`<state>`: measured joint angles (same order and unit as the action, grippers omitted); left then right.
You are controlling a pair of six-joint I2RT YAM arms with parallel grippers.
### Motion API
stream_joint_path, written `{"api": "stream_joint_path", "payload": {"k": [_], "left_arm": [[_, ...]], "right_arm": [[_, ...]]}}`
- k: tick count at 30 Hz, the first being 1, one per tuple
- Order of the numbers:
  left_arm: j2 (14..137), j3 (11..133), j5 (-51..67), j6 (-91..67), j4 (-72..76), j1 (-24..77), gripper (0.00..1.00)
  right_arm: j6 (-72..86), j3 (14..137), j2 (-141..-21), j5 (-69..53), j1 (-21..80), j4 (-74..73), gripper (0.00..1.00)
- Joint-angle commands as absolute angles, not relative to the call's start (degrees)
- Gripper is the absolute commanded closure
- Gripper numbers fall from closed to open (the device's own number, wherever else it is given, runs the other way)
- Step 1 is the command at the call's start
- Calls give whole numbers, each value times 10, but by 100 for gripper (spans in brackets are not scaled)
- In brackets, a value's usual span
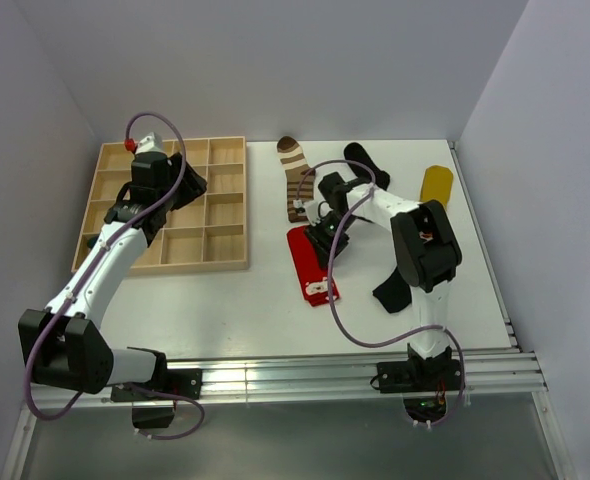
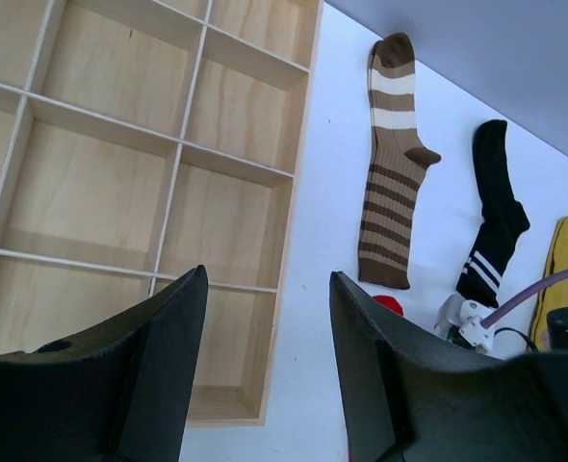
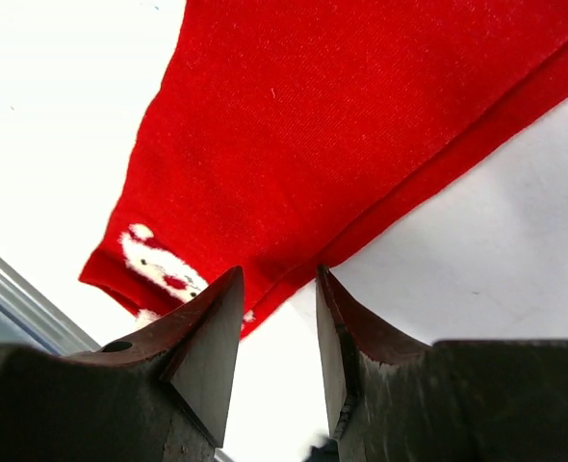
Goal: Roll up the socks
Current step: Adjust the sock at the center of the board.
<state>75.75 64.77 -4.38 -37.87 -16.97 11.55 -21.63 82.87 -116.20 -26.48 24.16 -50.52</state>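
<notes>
A: From the top, where does our flat red fabric sock [image 1: 310, 262] lie?
B: Mid-worktop [image 1: 235, 300], long axis near-to-far. Our right claw [image 1: 322, 233] is over its far end; the left claw [image 1: 140, 200] is well apart, over the wooden grid tray [image 1: 215, 265].
A: Left wrist?
B: Jaws spread, empty — we see the brown-and-cream striped sock [image 2: 390, 173].
A: Right wrist?
B: Jaws spread, straddling the red sock's long edge — hidden from above.
</notes>
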Motion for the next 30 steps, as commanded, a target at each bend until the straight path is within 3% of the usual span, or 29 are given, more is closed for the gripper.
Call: {"api": "stream_joint_path", "payload": {"k": [1,8,16,24,30], "left_arm": [[758,660,-18,-361,-147,117,41],[756,656,18,-354,-141,120,41],[781,630,51,-352,-121,210,48],[867,596,48,-399,-79,347,66],[930,571,56,-436,-25,386,78]], "right_arm": [[-175,834,-1139,-261,240,-486,56],[-193,762,-1069,-181,192,-470,56],[-224,685,-1033,-155,189,-473,72],[-220,672,-1034,-154,210,-481,84],[-228,657,-1033,-160,242,-493,92]]}}
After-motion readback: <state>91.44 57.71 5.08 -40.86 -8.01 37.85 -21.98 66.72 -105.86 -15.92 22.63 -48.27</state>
